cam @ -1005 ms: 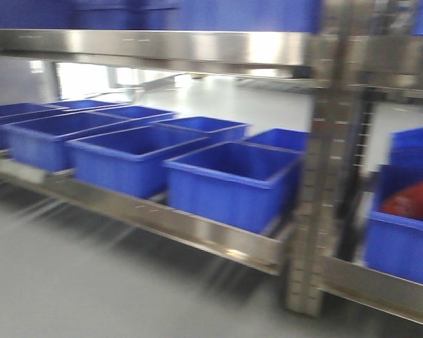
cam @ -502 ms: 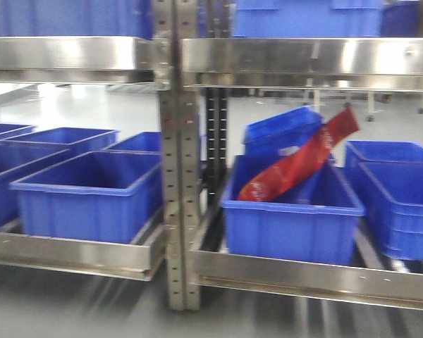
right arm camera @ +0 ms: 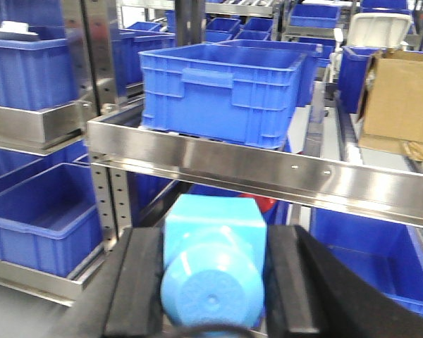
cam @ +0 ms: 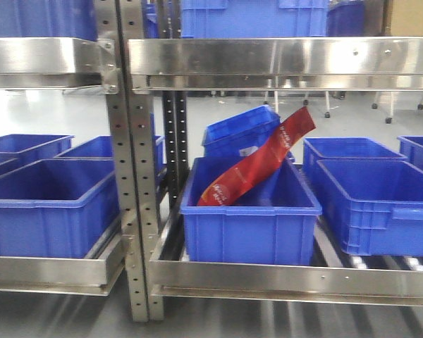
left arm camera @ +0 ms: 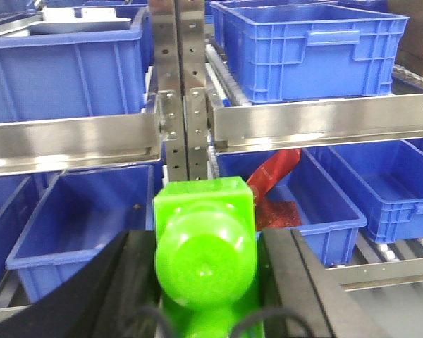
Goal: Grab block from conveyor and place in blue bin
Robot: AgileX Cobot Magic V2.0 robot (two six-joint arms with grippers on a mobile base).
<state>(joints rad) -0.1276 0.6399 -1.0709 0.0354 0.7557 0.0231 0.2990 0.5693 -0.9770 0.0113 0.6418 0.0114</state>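
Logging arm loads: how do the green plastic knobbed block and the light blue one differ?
The green plastic knobbed block is lime, held by the left gripper; the light blue plastic knobbed block is pale blue, held by the right gripper. Both: cube base, rounded knob.

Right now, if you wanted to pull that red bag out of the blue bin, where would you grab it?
Probably its upper end. The red bag leans slantwise, with its bottom down inside the blue bin and its top poking up clear of the rim. Coming from above, you could pinch that free, flat end without touching the walls.
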